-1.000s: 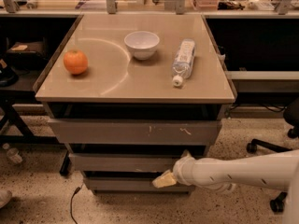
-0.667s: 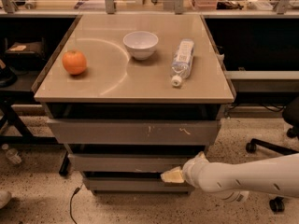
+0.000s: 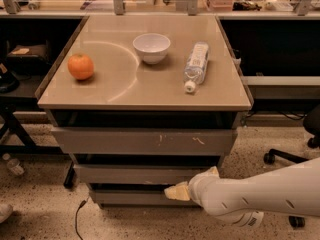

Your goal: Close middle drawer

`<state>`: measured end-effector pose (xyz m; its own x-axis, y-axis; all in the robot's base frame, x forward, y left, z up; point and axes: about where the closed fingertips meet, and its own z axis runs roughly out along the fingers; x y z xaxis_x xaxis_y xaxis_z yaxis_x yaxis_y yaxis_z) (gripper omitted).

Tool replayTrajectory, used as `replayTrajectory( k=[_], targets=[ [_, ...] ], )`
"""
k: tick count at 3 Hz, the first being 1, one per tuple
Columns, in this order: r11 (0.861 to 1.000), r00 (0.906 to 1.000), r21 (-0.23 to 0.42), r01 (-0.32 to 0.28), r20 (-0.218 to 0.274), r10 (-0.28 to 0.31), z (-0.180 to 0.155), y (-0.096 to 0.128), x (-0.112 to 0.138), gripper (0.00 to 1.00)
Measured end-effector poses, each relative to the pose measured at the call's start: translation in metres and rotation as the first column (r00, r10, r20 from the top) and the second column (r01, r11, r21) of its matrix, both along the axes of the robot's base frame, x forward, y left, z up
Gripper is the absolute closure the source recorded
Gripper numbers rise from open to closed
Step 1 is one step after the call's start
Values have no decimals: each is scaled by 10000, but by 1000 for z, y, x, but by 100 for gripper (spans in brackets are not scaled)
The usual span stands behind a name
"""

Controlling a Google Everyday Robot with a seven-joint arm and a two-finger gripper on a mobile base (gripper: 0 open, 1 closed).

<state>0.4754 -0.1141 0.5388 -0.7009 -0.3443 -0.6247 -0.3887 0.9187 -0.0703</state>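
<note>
The middle drawer [image 3: 132, 174] is the plain grey front between the scratched top front [image 3: 145, 141] and the short bottom front [image 3: 130, 197]. It stands slightly out, with a dark gap above it. My gripper [image 3: 178, 191], cream-tipped on a white arm [image 3: 260, 196] coming from the lower right, is at the lower edge of the middle drawer's front, right of centre, over the gap to the bottom drawer.
On the cabinet top [image 3: 115, 91] are an orange [image 3: 80, 66], a white bowl [image 3: 151, 47] and a lying water bottle [image 3: 196, 65]. An office chair base [image 3: 290, 156] is on the right. A cable [image 3: 78, 215] lies on the floor at lower left.
The gripper tip shifted slightly right, then back left, staying at the middle drawer's front. The arm behind it has changed angle. The drawer shows no clear movement.
</note>
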Motion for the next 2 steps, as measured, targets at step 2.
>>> replayTrajectory(
  k=[2],
  targets=[
    [9283,9182,-584,3672,-1364,-3718,-35,-143,-80,0]
  ],
)
